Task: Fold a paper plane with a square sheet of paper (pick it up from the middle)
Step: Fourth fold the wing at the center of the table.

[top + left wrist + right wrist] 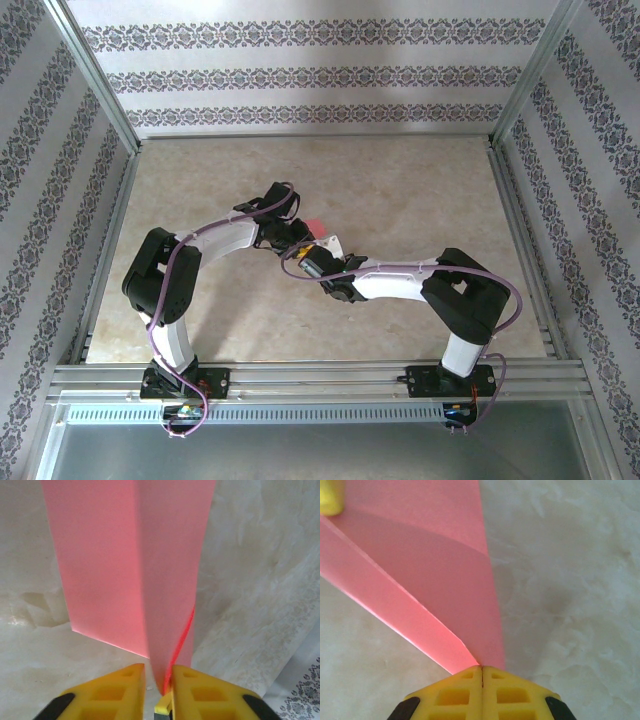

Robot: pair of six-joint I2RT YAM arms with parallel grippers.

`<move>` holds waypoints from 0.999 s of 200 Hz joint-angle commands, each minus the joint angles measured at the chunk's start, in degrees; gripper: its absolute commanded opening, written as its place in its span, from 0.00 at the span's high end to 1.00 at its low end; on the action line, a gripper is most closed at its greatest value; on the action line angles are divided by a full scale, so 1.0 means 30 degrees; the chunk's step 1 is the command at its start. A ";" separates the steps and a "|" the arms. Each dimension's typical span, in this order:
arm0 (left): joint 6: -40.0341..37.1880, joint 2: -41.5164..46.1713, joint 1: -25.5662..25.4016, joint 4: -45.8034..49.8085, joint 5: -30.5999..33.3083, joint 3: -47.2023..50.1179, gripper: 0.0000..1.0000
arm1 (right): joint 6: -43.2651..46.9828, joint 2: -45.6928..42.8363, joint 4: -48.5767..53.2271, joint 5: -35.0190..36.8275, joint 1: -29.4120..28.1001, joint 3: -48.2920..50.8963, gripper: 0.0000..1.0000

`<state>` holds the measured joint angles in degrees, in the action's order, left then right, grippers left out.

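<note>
Right jaws pressed together, pinching folded tip of pink paper sheet (420, 580), which fans toward 11 o'clock; left jaws slightly spread, sheet's crease between them.

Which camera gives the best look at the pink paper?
The right wrist view: the pink paper is large there, overlapping folds sharp, narrowing into the shut right claw. The left wrist view shows a creased strip running between the left claw's parted jaws. The top view shows a small, far-off pink patch.
</note>
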<state>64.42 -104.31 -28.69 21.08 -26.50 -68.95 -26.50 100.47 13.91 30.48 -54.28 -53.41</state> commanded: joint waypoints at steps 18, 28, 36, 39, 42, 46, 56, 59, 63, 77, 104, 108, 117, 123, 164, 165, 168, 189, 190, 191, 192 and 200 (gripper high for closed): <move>-0.0505 0.1310 0.1133 0.1699 0.0526 -0.0345 0.58 | 0.1152 -0.0276 -0.0511 -0.2183 -0.0189 -0.0039 0.94; -0.0734 0.1735 0.1474 0.1989 0.0832 -0.0283 0.53 | 0.1303 -0.0353 -0.0620 -0.2923 -0.0090 0.0020 0.93; -0.0888 0.2093 0.1776 0.2201 0.1078 -0.0209 0.49 | 0.1309 -0.0410 -0.0687 -0.3671 0.0063 0.0078 0.93; -0.0953 0.2231 0.1895 0.2289 0.1192 -0.0168 0.48 | 0.1305 -0.0434 -0.0723 -0.4028 0.0137 0.0092 0.93; -0.1005 0.2384 0.2019 0.2377 0.1283 -0.0119 0.47 | 0.1305 -0.0441 -0.0775 -0.4376 0.0223 0.0120 0.93; -0.1064 0.2589 0.2190 0.2445 0.1406 -0.0026 0.46 | 0.1266 -0.0484 -0.0866 -0.4882 0.0366 0.0176 0.93; -0.1143 0.3130 0.2570 0.2523 0.1709 0.0361 0.45 | 0.1131 -0.0579 -0.1164 -0.6072 0.0713 0.0346 0.93; -0.1142 0.3306 0.2708 0.2483 0.1758 0.0500 0.45 | 0.1063 -0.0609 -0.1266 -0.6444 0.0822 0.0408 0.93; -0.1150 0.3533 0.2852 0.2377 0.1783 0.0742 0.44 | 0.1017 -0.0642 -0.1382 -0.6961 0.0976 0.0478 0.93; -0.1142 0.4388 0.3211 0.1516 0.1796 0.1817 0.45 | 0.0726 -0.0760 -0.1738 -0.8680 0.1537 0.0674 0.93; -0.1392 0.5422 0.3279 -0.0732 0.0821 0.3907 0.45 | 0.0198 -0.0907 -0.2457 -1.1632 0.2594 0.1037 0.93; -0.1378 0.5494 0.3255 -0.1247 0.0507 0.4243 0.45 | 0.0170 -0.0932 -0.2516 -1.1885 0.2713 0.1086 0.93; -0.1182 0.5619 0.3238 -0.2263 -0.0017 0.4994 0.46 | 0.0118 -0.0983 -0.2556 -1.2431 0.2933 0.1129 0.93; -0.1046 0.5658 0.3182 -0.2790 -0.0267 0.5428 0.47 | 0.0104 -0.1047 -0.2548 -1.2660 0.3049 0.1158 0.93; -0.0617 0.5285 0.2482 -0.5529 -0.1353 0.6997 0.46 | 0.0313 -0.1681 -0.2444 -1.3791 0.3786 0.1424 0.92; -0.0616 0.5248 0.2477 -0.5604 -0.1386 0.7007 0.46 | 0.0325 -0.1691 -0.2427 -1.3807 0.3806 0.1425 0.92; -0.0615 0.5171 0.2407 -0.5820 -0.1515 0.7037 0.45 | 0.0358 -0.1748 -0.2365 -1.3864 0.3849 0.1451 0.92; -0.0398 0.4442 0.1890 -0.7120 -0.2208 0.6957 0.40 | 0.0862 -0.1990 -0.2035 -1.4205 0.4071 0.1455 0.91; -0.0375 0.4401 0.1859 -0.7191 -0.2253 0.6942 0.40 | 0.0907 -0.1992 -0.2003 -1.4219 0.4080 0.1455 0.91; -0.0363 0.4352 0.1829 -0.7270 -0.2276 0.6920 0.40 | 0.0930 -0.1993 -0.1958 -1.4240 0.4085 0.1440 0.91; -0.0357 0.4327 0.1799 -0.7339 -0.2317 0.6910 0.39 | 0.0956 -0.1994 -0.1921 -1.4236 0.4088 0.1433 0.91; -0.0217 0.3934 0.1614 -0.7717 -0.2593 0.6702 0.38 | 0.1281 -0.1994 -0.1714 -1.4282 0.4090 0.1398 0.91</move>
<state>62.26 -89.78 -22.04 6.09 -30.37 -48.12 -25.08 96.12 7.05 -9.72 -42.50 -49.54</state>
